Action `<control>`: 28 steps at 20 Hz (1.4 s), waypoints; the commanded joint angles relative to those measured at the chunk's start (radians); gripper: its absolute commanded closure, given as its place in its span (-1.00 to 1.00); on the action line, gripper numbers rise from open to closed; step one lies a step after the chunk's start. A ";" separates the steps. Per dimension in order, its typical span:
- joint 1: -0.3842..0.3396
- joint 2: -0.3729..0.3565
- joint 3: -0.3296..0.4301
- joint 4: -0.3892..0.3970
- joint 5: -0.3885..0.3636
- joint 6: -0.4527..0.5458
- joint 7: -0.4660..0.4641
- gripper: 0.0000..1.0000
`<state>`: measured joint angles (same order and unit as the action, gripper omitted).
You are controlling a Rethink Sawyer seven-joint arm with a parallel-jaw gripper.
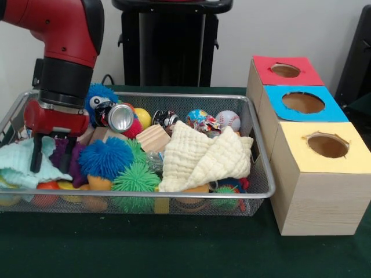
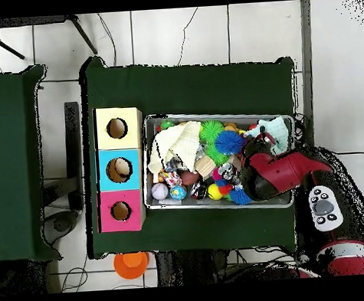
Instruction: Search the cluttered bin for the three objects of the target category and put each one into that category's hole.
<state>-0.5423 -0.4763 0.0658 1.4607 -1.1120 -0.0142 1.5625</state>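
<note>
The silver wire-mesh bin (image 1: 264, 194) is crowded with toys, balls and cloths; it also shows in the overhead view (image 2: 214, 115). My gripper (image 1: 52, 155) is low in the bin's left end, open, its fingers astride a purple plush toy (image 1: 62, 155) beside a mint cloth (image 1: 23, 165). It holds nothing. In the overhead view the gripper (image 2: 261, 142) is at the bin's right end. A blue furry toy with a big eye (image 1: 99, 98) sits behind the gripper. No tiger or yellow plush shows plainly; orange bits (image 1: 194, 189) peek from under a cream cloth (image 1: 203, 156).
Three wooden boxes with holes stand right of the bin: red-topped (image 1: 287, 70), blue-topped (image 1: 302, 103), yellow-topped (image 1: 326, 146). In the bin lie a blue puffer (image 1: 105, 157), a green puffer (image 1: 136, 179), a crushed can (image 1: 119, 117), a wooden block (image 1: 153, 138) and a baseball (image 1: 228, 120).
</note>
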 commanded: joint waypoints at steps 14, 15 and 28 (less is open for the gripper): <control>0.000 0.131 0.055 -0.100 0.061 0.335 -0.114 1.00; 0.000 0.132 0.059 -0.103 0.061 0.345 -0.119 1.00; 0.017 -0.007 0.071 0.021 0.092 0.282 -0.016 1.00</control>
<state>-0.5213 -0.4223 0.0630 1.3838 -1.0613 0.2234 1.5625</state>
